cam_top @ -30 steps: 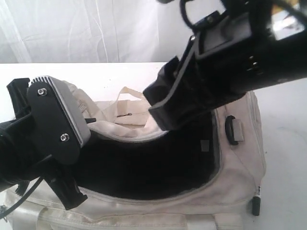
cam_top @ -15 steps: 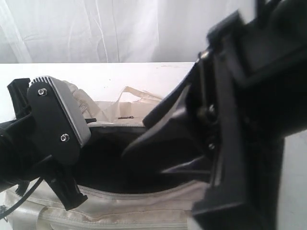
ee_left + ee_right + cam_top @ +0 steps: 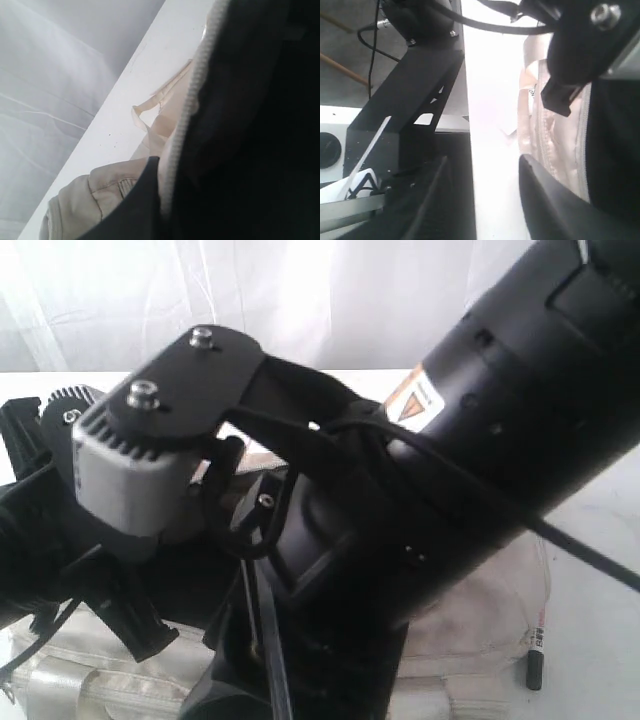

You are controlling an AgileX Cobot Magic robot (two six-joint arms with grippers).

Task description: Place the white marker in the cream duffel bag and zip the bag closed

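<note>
Lengthwise toward camera, white marker (image 3: 536, 652) beside cream duffel bag (image 3: 490, 620), left end effector (image 3: 135, 628) clenched, right end effector (image 3: 480, 200) partly closed

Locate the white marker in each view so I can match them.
Exterior: the white marker lies at lower right on the table, beside the end of the cream duffel bag.
Left wrist: not in it.
Right wrist: not in it.
Shared landmark: the cream duffel bag, also in the left wrist and right wrist views.
</note>
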